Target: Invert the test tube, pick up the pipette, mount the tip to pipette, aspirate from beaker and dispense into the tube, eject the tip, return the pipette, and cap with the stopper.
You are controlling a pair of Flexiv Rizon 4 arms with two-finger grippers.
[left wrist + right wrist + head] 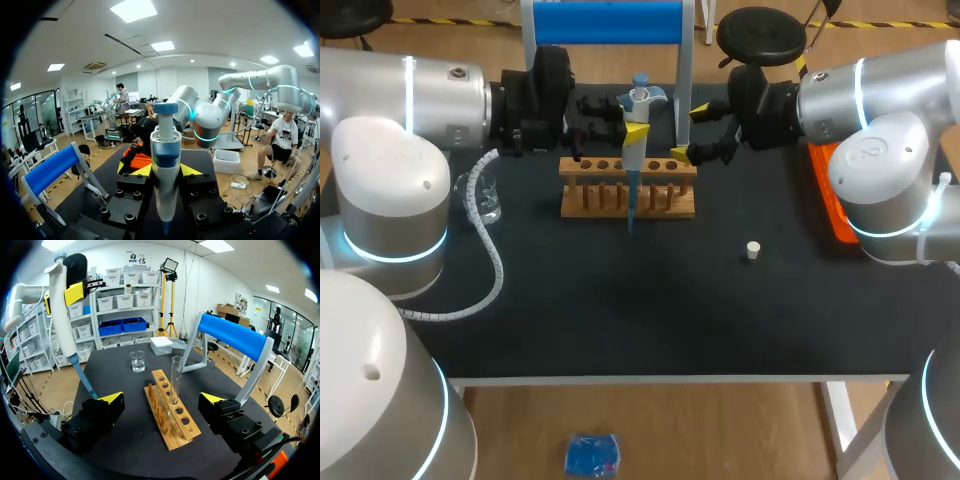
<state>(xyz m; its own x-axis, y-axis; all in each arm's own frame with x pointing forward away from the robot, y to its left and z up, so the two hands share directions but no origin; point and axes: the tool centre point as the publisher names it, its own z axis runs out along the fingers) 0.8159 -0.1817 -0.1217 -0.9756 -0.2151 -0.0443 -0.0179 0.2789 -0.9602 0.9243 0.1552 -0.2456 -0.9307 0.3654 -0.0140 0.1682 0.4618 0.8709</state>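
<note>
The black table [620,320] carries the rack, test tube, beaker and stopper. The left gripper [635,130] is closed on the pipette [633,150], with one yellow tip on each side of its body. The pipette's long axis is vertical and its blue tip points down, just in front of the wooden rack [628,190]. The right gripper [692,132] is wide open and holds nothing; it hovers near the right end of the rack. The beaker [485,197] stands well apart from the pipette, on my left side near the left arm's base. So I judge that aspirating needs a sideways travel to the left, then a straight descent. The test tube [176,377] stands upright in the rack, ahead of the right gripper's fingers. The stopper [752,250] lies alone on the table — nearer to the right arm.
</note>
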